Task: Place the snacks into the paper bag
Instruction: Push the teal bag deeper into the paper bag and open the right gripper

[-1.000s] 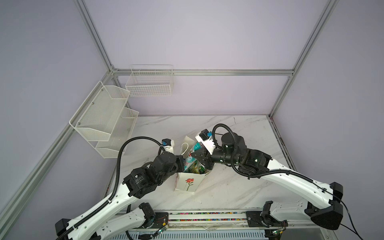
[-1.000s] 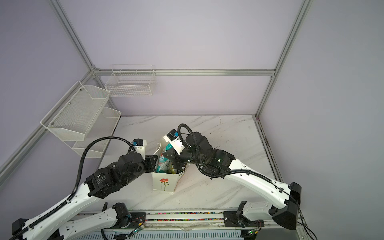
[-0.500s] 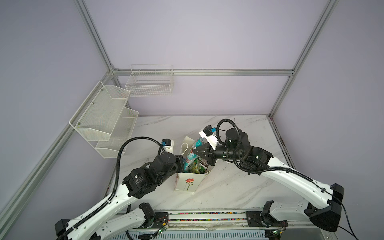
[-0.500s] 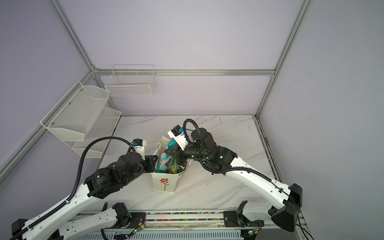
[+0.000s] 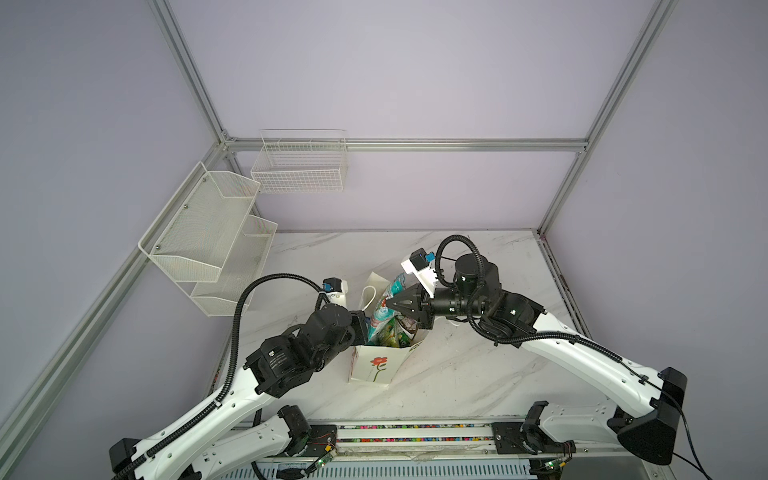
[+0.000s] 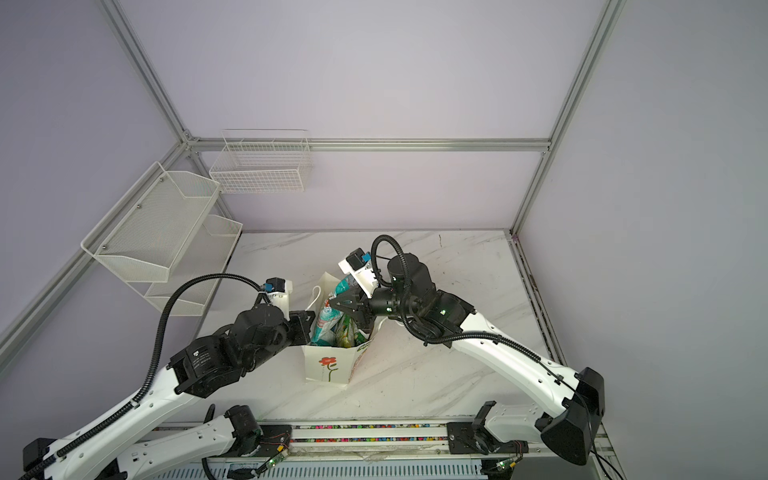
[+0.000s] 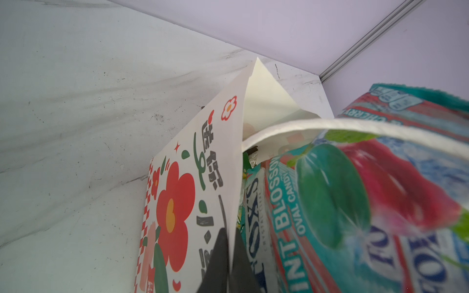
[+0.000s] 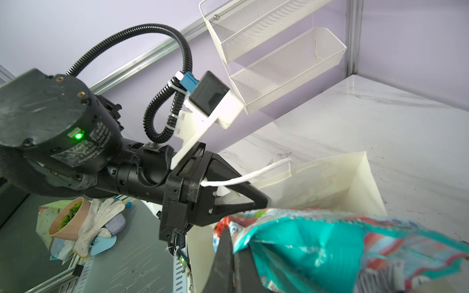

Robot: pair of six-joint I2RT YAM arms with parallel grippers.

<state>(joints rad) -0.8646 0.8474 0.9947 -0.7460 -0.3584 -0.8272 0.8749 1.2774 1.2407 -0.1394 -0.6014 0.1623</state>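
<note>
While the paper bag (image 5: pixel 374 368) stands upright and open on the marble table (image 5: pixel 478 374), near its front edge, the left gripper (image 7: pixel 229 241) is clamped on the bag's rim. One jaw sits outside the flowered wall and one inside (the left wrist view shows the paper edge running between them). A white cord handle (image 8: pixel 253 175) lies across that gripper. Inside the bag, a teal pouch (image 5: pixel 395 286) pokes up above the rim, with a green pouch (image 5: pixel 390 334) lower down beside it. The right gripper (image 5: pixel 390 303) hovers over the bag's mouth with its jaws together and its tips touching the teal pouch. Whether they pinch its edge I cannot tell.
</note>
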